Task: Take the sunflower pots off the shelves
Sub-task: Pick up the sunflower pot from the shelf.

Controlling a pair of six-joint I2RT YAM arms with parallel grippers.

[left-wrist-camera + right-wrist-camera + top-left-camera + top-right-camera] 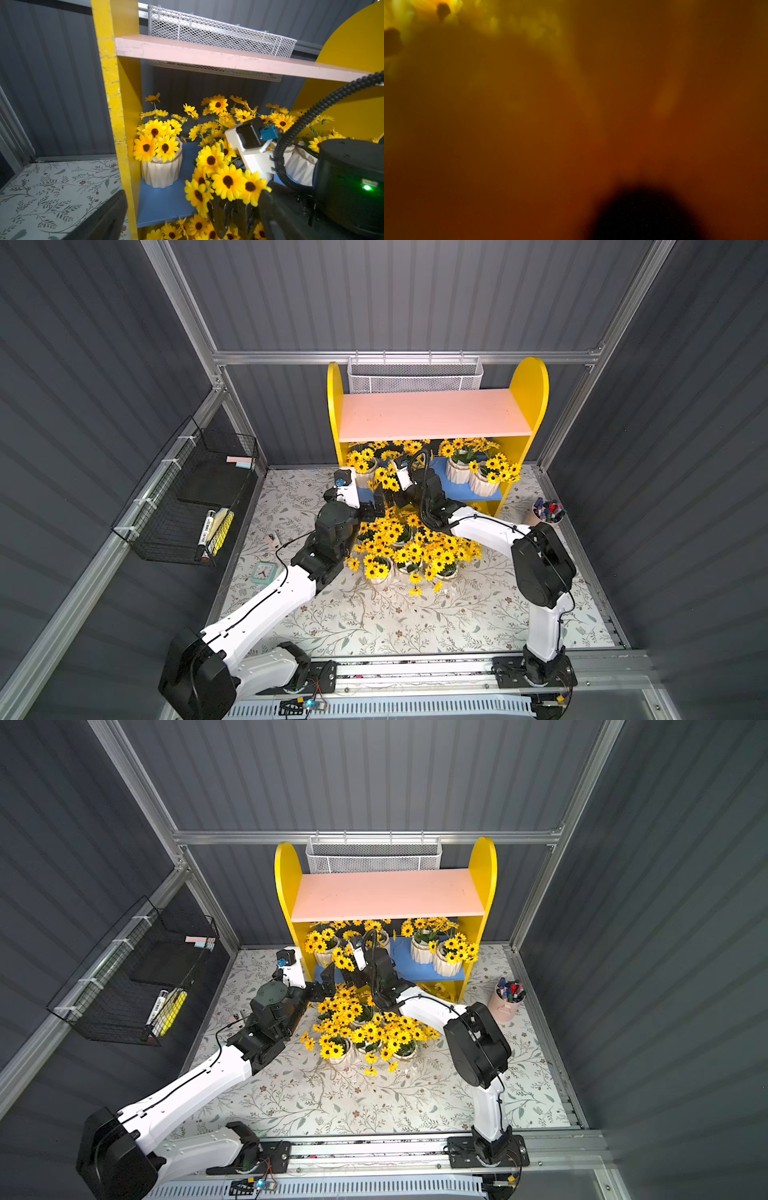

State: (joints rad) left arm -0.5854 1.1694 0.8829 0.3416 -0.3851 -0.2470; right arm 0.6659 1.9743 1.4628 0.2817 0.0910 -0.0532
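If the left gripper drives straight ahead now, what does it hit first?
Probably the sunflower bunch at the blue lower board's front edge, just ahead of the left gripper; depth is unclear, so the board might come first.

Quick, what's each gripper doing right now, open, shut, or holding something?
Left gripper: jaws open, holding nothing.
Right gripper: jaws hidden among the yellow flowers of the white ribbed sunflower pots; cannot be told.

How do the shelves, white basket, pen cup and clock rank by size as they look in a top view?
1. shelves
2. white basket
3. pen cup and clock look about alike; I leave them unranked.
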